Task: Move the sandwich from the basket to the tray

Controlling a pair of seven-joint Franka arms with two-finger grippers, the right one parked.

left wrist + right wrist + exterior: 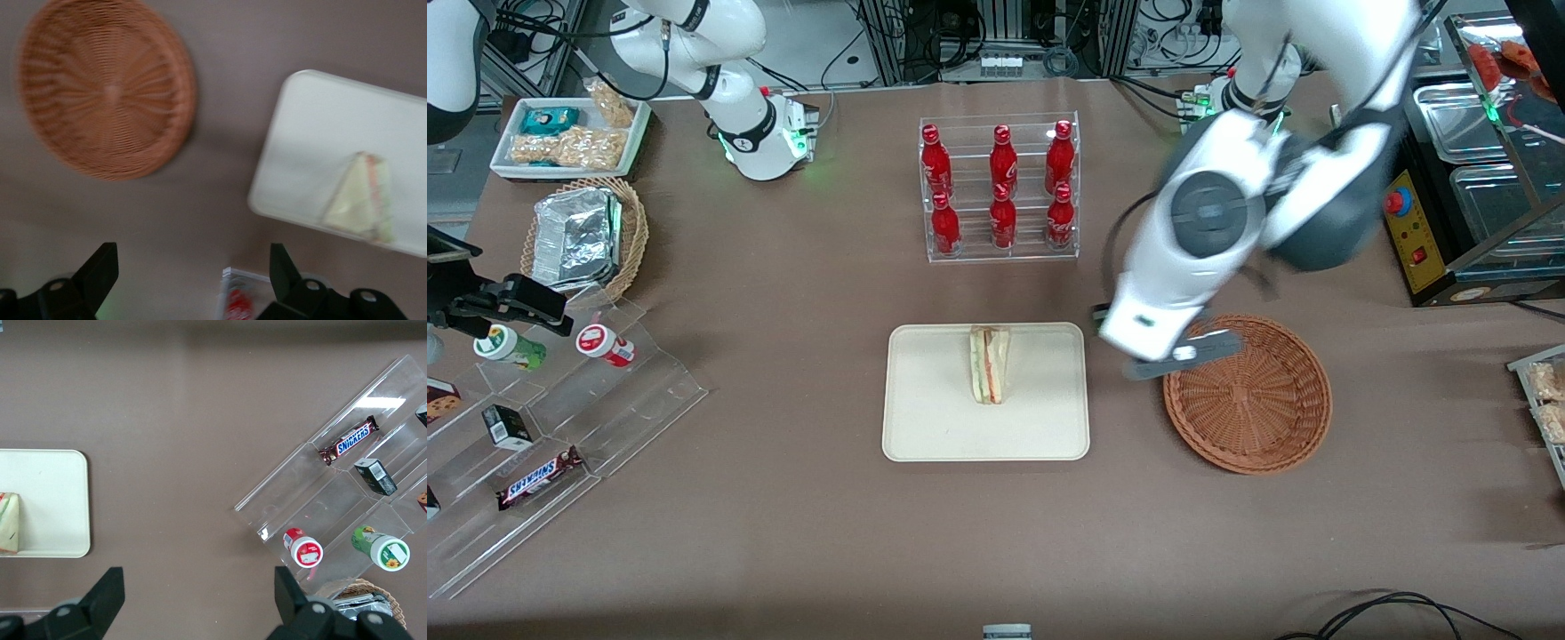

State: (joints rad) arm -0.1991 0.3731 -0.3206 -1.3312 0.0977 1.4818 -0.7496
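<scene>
The sandwich (990, 364) is seen lying on the tray (925, 418), away from the basket (1249, 418). The gripper (190, 277), jaws spread and empty, is held above the table beside the tray; little risk is judged, save a careless sweep knocking the tray.

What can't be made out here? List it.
- Front view: the arm hides the open gripper, above the table between basket and tray.
- Left wrist view: blur hides the sandwich's filling; an edge cuts the tray.
- Right wrist view: an edge cuts the sandwich.

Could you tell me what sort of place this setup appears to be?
Probably a robotics lab mocked up as a snack shop: an acrylic rack of red bottles, a stepped snack display, cabling around. The open gripper hovers between basket and tray.
</scene>
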